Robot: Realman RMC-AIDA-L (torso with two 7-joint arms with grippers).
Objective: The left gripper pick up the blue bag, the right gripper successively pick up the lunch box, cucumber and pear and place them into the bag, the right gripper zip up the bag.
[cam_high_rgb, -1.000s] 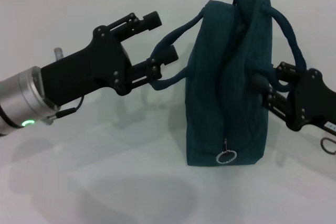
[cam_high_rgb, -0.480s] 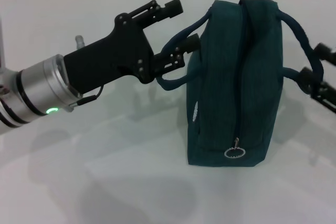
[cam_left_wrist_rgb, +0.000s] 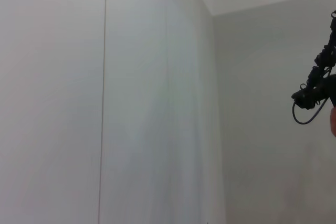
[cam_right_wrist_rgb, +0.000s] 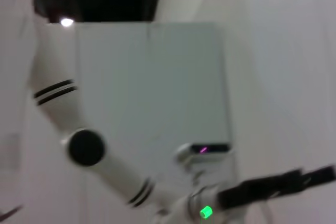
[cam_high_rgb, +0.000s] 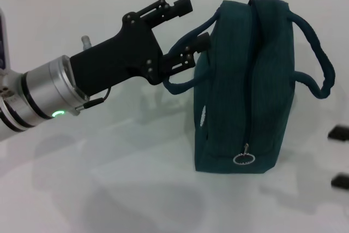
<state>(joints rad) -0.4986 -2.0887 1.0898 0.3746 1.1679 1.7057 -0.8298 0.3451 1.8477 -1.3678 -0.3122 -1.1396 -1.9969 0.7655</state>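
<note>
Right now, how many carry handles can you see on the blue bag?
2. One handle loops out on the blue bag's left side, by the left gripper; the other handle arches off its right side, hanging free.

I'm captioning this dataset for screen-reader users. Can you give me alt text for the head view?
A dark teal zipped bag stands upright on a white table, its zipper pull ring hanging low on the near end. The left gripper, jaws open, reaches around the bag's left handle. Only the two fingertips of the right gripper show at the right edge, apart from the bag.
</note>
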